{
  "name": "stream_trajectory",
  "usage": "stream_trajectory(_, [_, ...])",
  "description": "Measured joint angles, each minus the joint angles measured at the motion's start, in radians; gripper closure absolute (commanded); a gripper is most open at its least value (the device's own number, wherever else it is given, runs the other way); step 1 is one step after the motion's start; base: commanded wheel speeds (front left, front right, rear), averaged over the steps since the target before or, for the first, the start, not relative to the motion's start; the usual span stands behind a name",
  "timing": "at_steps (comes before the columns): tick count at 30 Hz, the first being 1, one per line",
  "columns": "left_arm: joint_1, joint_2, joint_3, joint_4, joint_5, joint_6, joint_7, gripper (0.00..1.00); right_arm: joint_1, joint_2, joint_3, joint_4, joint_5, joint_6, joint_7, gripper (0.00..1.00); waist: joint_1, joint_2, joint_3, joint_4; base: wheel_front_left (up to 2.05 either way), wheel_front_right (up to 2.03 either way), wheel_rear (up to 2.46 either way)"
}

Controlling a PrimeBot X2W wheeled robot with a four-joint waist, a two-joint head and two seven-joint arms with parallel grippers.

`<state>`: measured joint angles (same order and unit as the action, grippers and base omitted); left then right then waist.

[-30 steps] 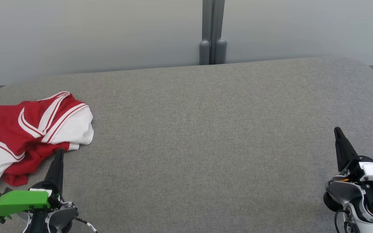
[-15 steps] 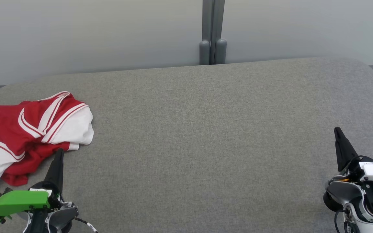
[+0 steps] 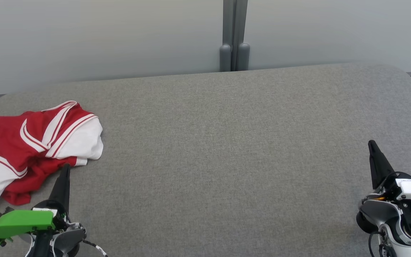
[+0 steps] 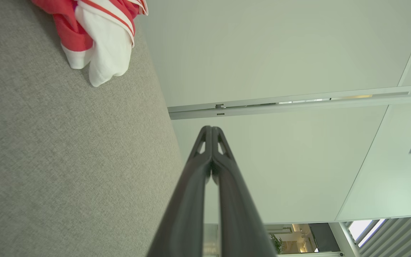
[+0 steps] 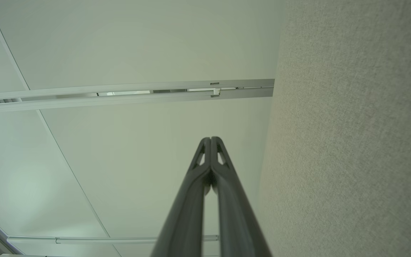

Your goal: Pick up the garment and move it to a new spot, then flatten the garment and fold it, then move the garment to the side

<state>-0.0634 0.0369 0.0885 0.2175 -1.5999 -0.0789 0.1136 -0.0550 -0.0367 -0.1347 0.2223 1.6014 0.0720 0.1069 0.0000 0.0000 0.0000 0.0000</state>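
Note:
A red and white garment point(image 3: 30, 142) lies crumpled at the left end of the grey padded table point(image 3: 227, 142); part of it runs past the left edge of the head view. Its white and red hem point(image 4: 102, 39) also shows at the top left of the left wrist view. My left gripper point(image 3: 65, 167) sits at the lower left, its tip just below the garment's near edge, fingers shut together and holding nothing point(image 4: 212, 129). My right gripper point(image 3: 371, 143) rests at the lower right, far from the garment, also shut and holding nothing point(image 5: 211, 139).
A pale wall with a grey vertical post point(image 3: 234, 35) stands behind the table's far edge. The table's corners are rounded. Wide bare grey surface stretches between the two grippers.

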Motion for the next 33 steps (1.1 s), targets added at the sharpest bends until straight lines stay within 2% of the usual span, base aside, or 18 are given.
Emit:
stream_trajectory(1, [0.002,-0.001,0.000,0.003,0.000,0.000,0.000,1.00,0.002,0.001,0.000,0.004,0.000,0.000,0.000,1.00,0.0000,0.0000,0.000,0.000,0.00,0.00,0.00])
stream_trajectory(2, [0.008,-0.004,0.000,0.013,0.000,0.000,0.000,0.00,0.008,0.005,0.001,0.015,0.000,-0.001,0.000,0.00,0.0000,0.0000,0.000,0.000,0.00,0.00,0.00])
stream_trajectory(3, [0.017,-0.009,0.000,0.025,0.000,0.000,0.000,1.00,0.018,0.010,0.002,0.026,0.000,-0.002,0.000,1.00,0.0000,0.0000,0.000,0.000,0.00,0.00,0.00])
stream_trajectory(4, [0.028,-0.015,-0.001,0.037,0.000,0.000,0.000,0.00,0.030,0.016,0.003,0.038,0.000,-0.003,0.000,0.00,0.0000,0.0000,0.000,0.000,0.00,0.00,0.00])
stream_trajectory(16, [0.049,-0.021,-0.028,0.038,0.002,0.001,-0.018,0.00,0.053,0.014,0.029,0.047,-0.045,-0.003,-0.033,0.00,0.0000,0.0000,0.000,0.000,0.00,0.00,0.00])
stream_trajectory(24, [0.049,-0.012,-0.061,0.031,0.064,0.000,-0.054,0.00,0.054,-0.026,0.073,0.031,-0.159,-0.003,-0.061,0.00,0.0000,0.0000,0.000,0.000,0.00,0.00,0.00])
stream_trajectory(33, [0.049,0.019,-0.097,0.027,0.188,-0.001,-0.090,0.00,0.053,-0.068,0.135,-0.016,-0.355,-0.031,-0.089,0.00,0.0000,0.0000,0.000,0.000,0.00,0.00,0.00])
